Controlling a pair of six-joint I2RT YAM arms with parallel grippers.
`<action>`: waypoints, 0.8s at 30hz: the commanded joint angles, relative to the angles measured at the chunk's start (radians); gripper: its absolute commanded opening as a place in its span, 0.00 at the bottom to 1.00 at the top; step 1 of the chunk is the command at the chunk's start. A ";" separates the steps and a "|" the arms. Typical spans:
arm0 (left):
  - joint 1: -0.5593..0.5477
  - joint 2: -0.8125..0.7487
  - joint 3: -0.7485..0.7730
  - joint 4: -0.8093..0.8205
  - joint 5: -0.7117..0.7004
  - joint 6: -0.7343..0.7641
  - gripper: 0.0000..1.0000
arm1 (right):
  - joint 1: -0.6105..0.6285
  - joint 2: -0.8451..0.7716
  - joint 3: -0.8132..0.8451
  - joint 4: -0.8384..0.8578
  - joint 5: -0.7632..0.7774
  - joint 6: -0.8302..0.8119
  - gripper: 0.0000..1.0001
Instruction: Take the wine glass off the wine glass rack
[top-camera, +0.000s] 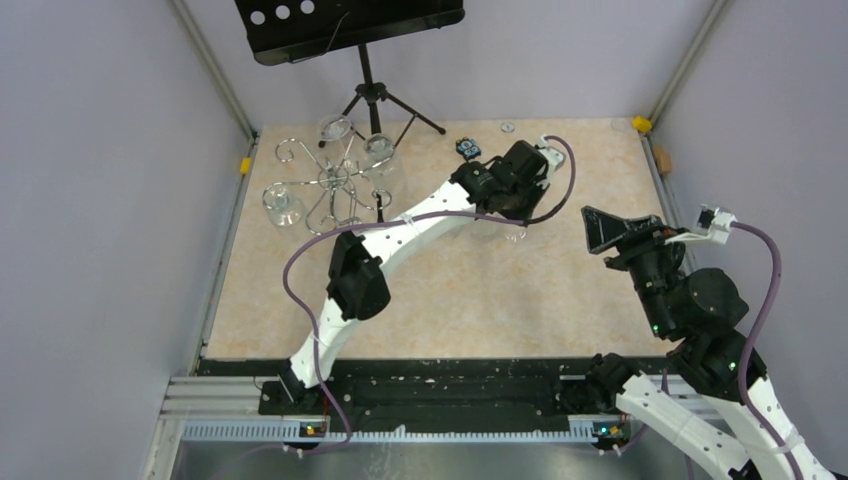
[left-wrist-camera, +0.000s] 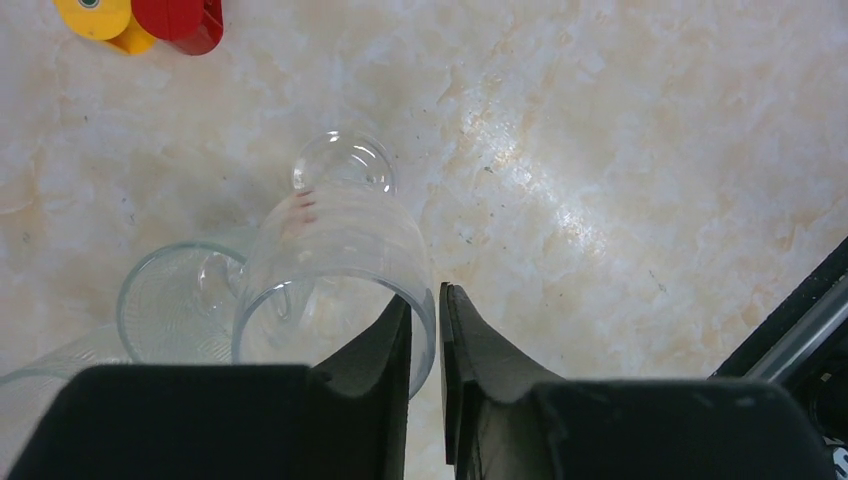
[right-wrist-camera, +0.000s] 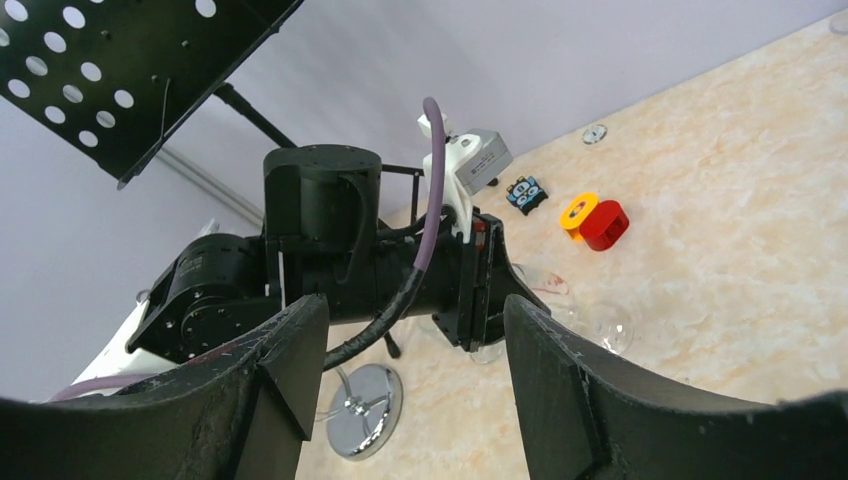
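The chrome wine glass rack (top-camera: 335, 182) stands at the back left of the table, with three clear glasses hanging on its loop arms. Its mirrored base shows in the right wrist view (right-wrist-camera: 365, 410). My left gripper (top-camera: 512, 222) is out at mid-table, well right of the rack. In the left wrist view it (left-wrist-camera: 425, 295) is shut on the rim of a clear wine glass (left-wrist-camera: 340, 250), one finger inside the bowl and one outside. The glass's foot (left-wrist-camera: 343, 160) points away, close to the tabletop. My right gripper (top-camera: 605, 228) hovers open and empty to the right; its wrist view (right-wrist-camera: 415, 310) looks at the left wrist.
Another clear glass (left-wrist-camera: 175, 300) stands on the table just left of the held one. A yellow piece (left-wrist-camera: 95, 15) and a red piece (left-wrist-camera: 185, 20) lie beyond. A black music stand (top-camera: 350, 25) stands behind the rack, and a small toy (top-camera: 468, 148) lies at the back.
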 joint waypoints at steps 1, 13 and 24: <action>-0.003 0.016 0.036 0.041 -0.021 0.025 0.24 | 0.005 -0.001 -0.003 0.032 -0.030 0.019 0.65; 0.000 -0.044 0.063 0.126 0.051 0.015 0.63 | 0.006 0.020 0.005 0.043 -0.056 0.041 0.65; 0.022 -0.101 0.034 0.202 0.067 -0.027 0.66 | 0.005 0.012 0.003 0.042 -0.051 0.042 0.65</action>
